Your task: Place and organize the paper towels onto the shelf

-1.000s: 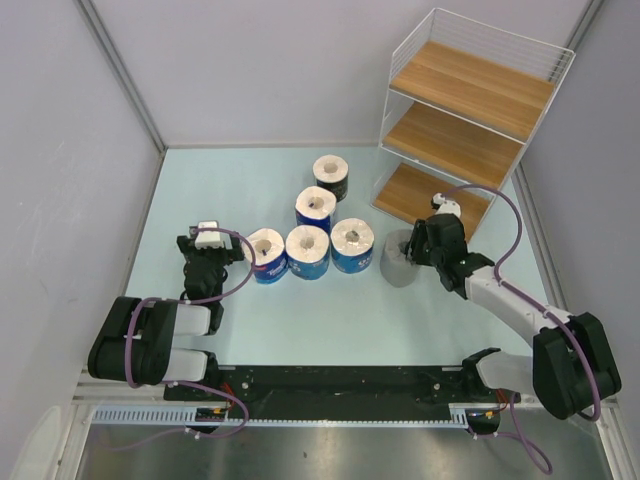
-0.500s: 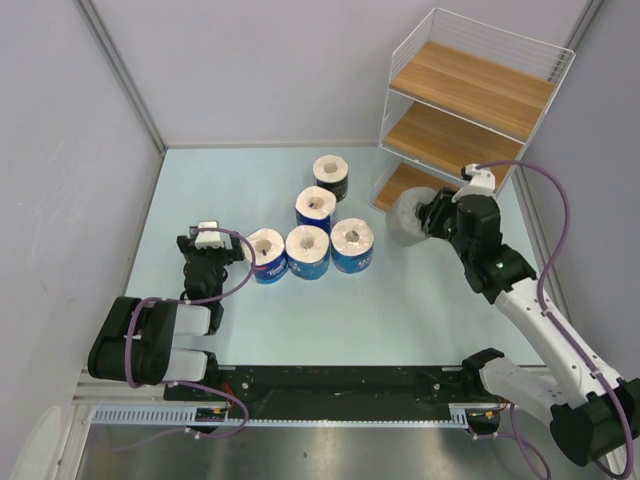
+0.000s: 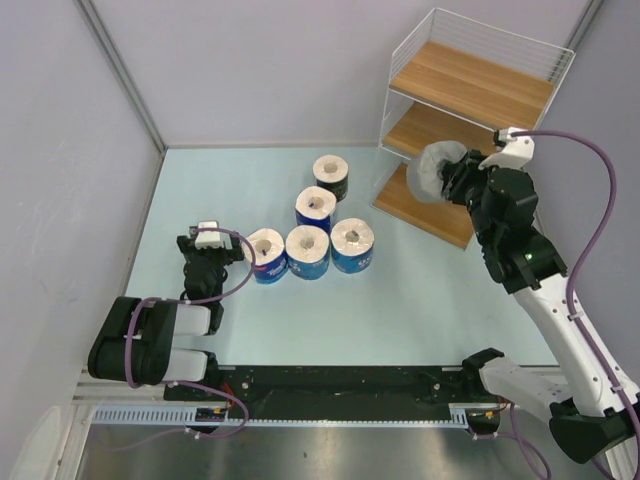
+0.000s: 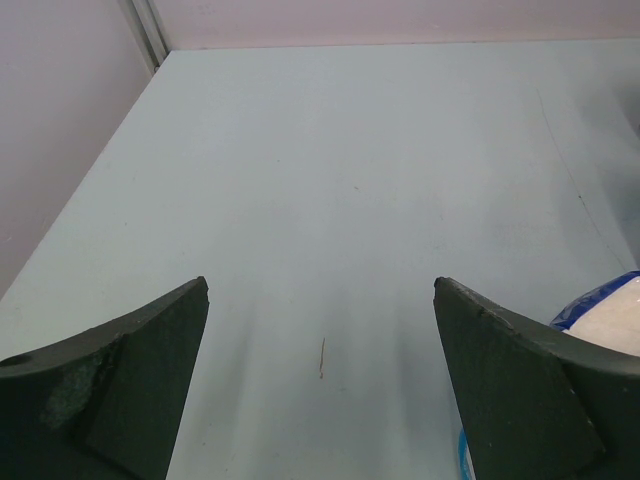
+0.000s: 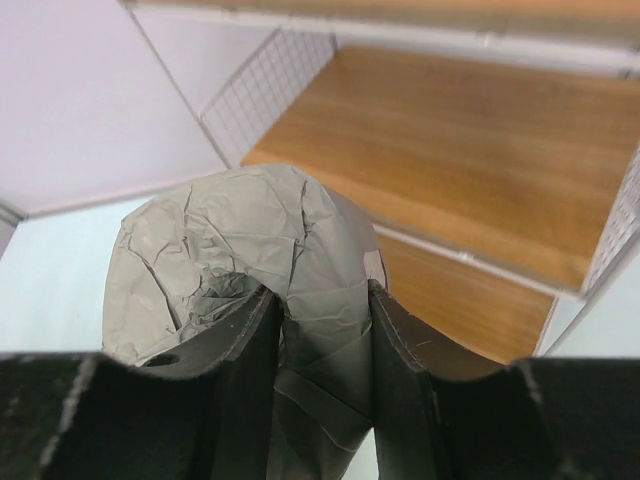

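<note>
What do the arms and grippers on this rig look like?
The left arm and right arm have chunky black joints joined by white links. A purple cable loops along each. Each wrist carries a small white camera block. The left gripper and right gripper each have two matte black, wedge-shaped fingers with grey scuffs.

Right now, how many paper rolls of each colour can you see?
Blue rolls: 4
Black roll: 1
Grey roll: 1
Total: 6
</note>
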